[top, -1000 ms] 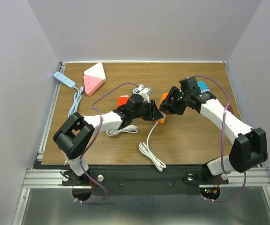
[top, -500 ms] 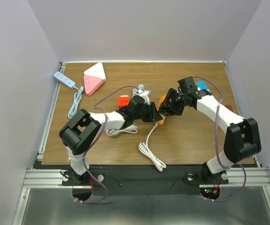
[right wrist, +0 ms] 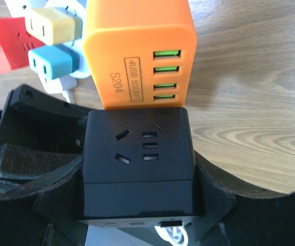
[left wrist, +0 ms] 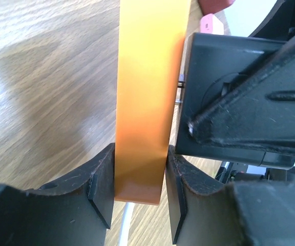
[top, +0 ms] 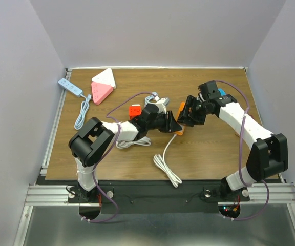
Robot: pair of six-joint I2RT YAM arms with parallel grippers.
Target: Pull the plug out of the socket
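Gripping orange socket (left wrist: pixel 142 102) with my left gripper (left wrist: pixel 140 192). My right gripper (right wrist: pixel 137 174) clamped on black plug cube (right wrist: pixel 137 148), socket at its 12 o'clock, metal pins (left wrist: pixel 180 88) showing between. Socket's label (right wrist: pixel 123 76) reads "4USB SOCKET S204".

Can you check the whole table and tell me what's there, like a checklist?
Surface: wooden table.
Job's things: black plug in orange socket, pins showing in a thin gap.
Clutter: red block, pink triangle, white triangle, blue strip, yellow adapter, teal adapter.
Grippers: left gripper shut on socket; right gripper shut on plug.
Cables: white cord trails from socket; purple wires along arms.
Surroundings: plain grey walls.
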